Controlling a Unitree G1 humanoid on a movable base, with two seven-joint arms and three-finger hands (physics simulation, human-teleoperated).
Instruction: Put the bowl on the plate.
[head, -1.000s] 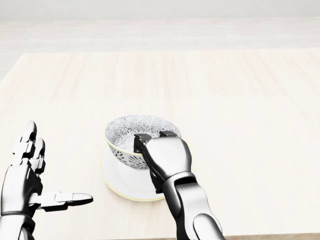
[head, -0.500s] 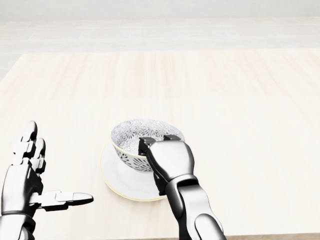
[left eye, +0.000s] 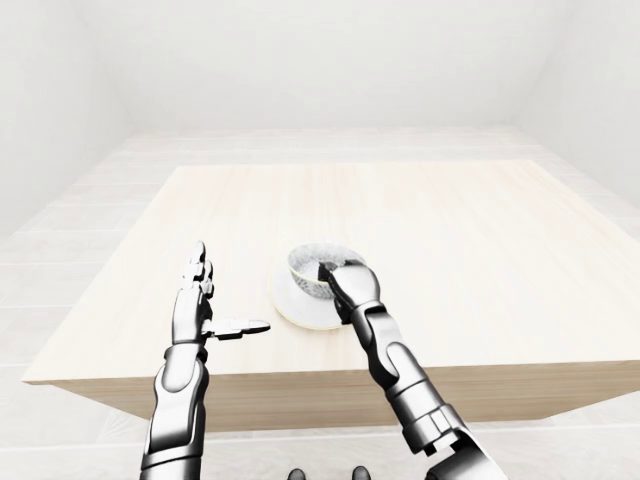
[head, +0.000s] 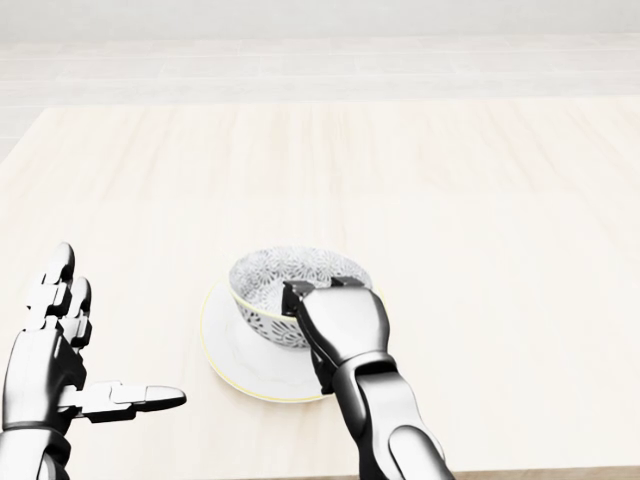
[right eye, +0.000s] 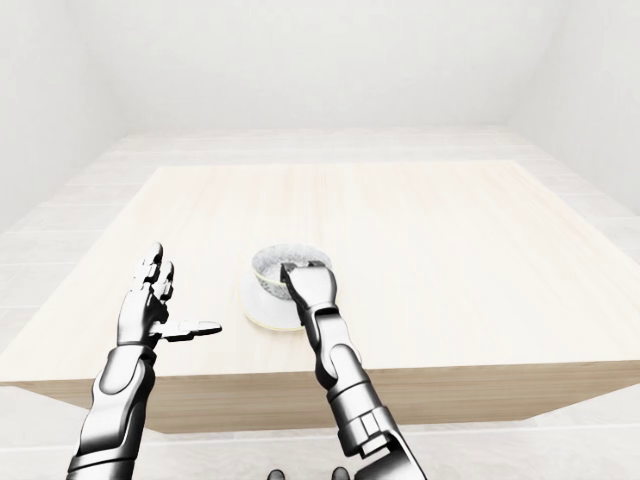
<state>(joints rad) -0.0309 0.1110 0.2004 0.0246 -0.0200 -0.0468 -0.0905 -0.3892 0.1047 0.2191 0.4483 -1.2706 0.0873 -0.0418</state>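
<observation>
A white bowl (head: 272, 284) with a grey floral pattern sits tilted over the middle of a white plate (head: 228, 352) with a thin yellow rim, in the lower middle of the head view. My right hand (head: 320, 291) is shut on the bowl's near right rim, fingers hooked over the edge, and it hides that side of the bowl and part of the plate. My left hand (head: 112, 328) is open at the lower left, palm turned inward and thumb pointing right, a hand's width left of the plate and touching nothing.
Both rest on a pale wooden table (head: 460, 190). Its near edge (left eye: 330, 385) lies just below the plate, and pale floor surrounds the table. No other objects are on it.
The bowl has shifted right and slightly down with my right hand, settling more squarely over the plate. The left hand has not moved.
</observation>
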